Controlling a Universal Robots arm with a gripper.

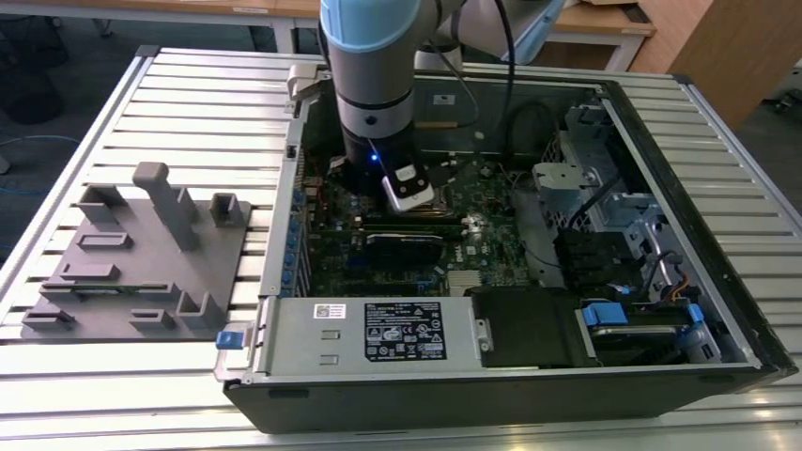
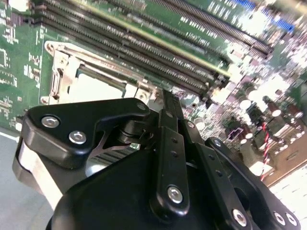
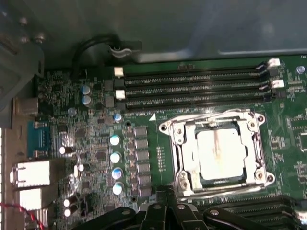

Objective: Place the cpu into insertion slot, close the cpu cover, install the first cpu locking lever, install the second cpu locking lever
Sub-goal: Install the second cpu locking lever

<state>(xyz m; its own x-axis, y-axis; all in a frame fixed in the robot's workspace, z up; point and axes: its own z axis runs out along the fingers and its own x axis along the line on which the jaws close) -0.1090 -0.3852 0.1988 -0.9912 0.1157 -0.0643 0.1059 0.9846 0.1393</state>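
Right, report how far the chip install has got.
Done: the chip sits in its socket with the metal cover closed over it. In hand: the pincer hangs beside the socket's edge, carrying nothing visible. Left: I cannot tell from either wrist view whether the locking levers are latched.

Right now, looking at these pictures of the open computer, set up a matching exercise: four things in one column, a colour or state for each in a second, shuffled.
Things
1. cpu
2. cpu cover
3. memory slots
4. gripper

Descriptions
A. long, black, lying side by side
B. black linkage poised above the board beside the socket
C. pale silvery square seated in the insertion slot
D. silvery frame lying down around the chip

Pairs: 1-C, 2-D, 3-A, 4-B
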